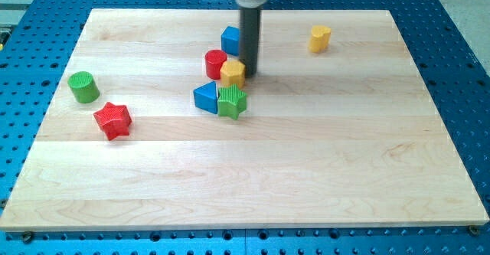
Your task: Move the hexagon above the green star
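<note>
The yellow hexagon (232, 73) lies near the board's middle top, just above the green star (231, 101) and touching or nearly touching it. My tip (249, 73) stands right against the hexagon's right side. A red cylinder (216, 62) sits at the hexagon's upper left. A blue triangle (206, 97) lies against the star's left side. A blue cube (231, 39) sits above, partly behind the rod.
A green cylinder (83, 86) and a red star (113, 119) lie at the view's left. A yellow block (319, 37) sits at the upper right. The wooden board (306, 171) rests on a blue perforated table.
</note>
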You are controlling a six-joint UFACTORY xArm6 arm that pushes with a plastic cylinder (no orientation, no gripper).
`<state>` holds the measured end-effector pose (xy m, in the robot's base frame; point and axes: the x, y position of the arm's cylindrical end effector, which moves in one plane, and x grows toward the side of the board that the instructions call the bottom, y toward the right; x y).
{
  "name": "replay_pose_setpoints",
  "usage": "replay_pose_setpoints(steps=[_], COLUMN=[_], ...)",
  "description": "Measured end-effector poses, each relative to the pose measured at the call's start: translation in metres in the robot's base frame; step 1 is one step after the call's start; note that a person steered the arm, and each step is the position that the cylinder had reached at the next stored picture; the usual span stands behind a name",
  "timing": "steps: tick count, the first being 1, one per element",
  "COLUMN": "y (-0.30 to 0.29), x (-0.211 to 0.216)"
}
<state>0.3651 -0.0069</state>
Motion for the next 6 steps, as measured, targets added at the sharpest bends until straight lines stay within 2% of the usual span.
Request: replay_pose_setpoints(steps=[1,2,3,4,5,6], y=[-0.021,-0.064,-0.118,-0.070,-0.056,-0.117], x=[0.024,0.006,0.022,0.058,0.025,0.029])
